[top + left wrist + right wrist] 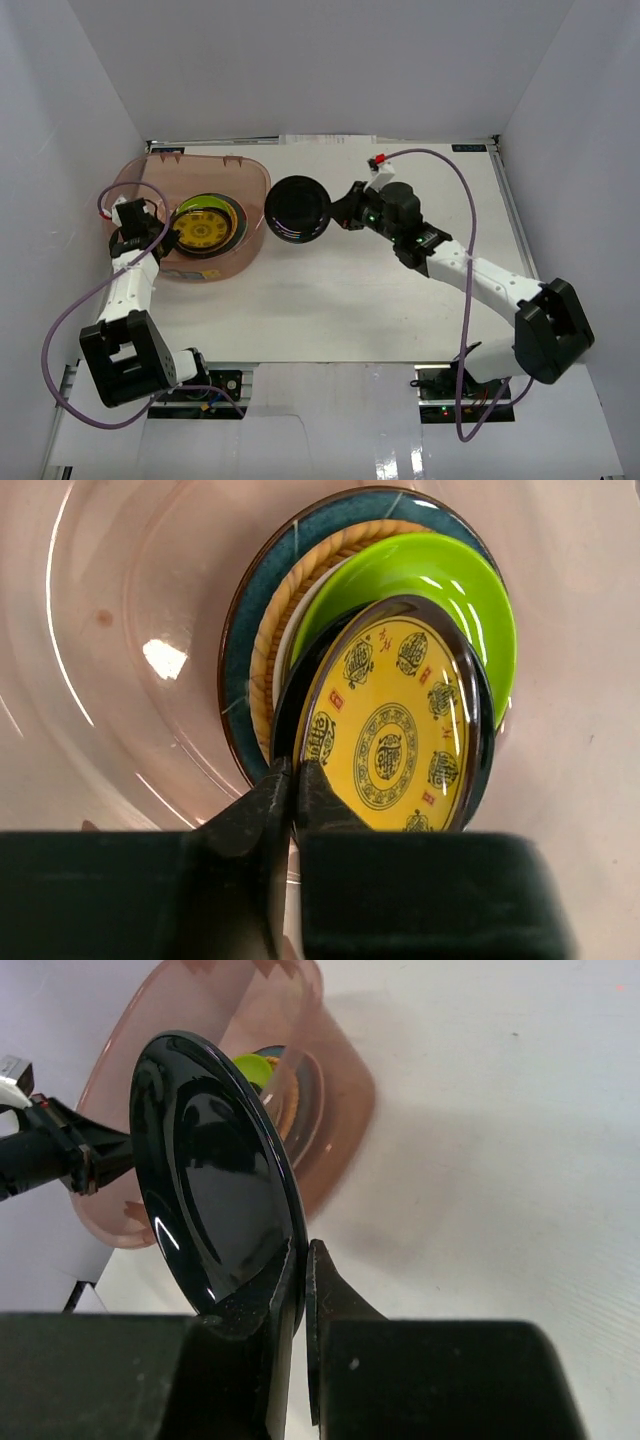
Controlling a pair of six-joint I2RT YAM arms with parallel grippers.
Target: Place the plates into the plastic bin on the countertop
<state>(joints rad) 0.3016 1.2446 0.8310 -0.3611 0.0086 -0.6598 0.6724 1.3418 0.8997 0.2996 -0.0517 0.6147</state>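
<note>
The pinkish plastic bin (170,180) stands at the back left of the white countertop (400,310). Inside it lies a stack of plates: teal (240,630), woven tan (290,590), lime green (440,580). My left gripper (292,780) is shut on the rim of the gold patterned plate (395,730), held tilted over that stack; it also shows in the top view (203,230). My right gripper (305,1260) is shut on the rim of a glossy black plate (210,1170), held above the table just right of the bin (340,1070), as the top view shows (296,208).
White walls (70,120) close in the table on the left, back and right. The left arm (125,280) runs along the bin's left side. A purple cable (440,160) loops over the right arm. Bare tabletop lies between the two arms.
</note>
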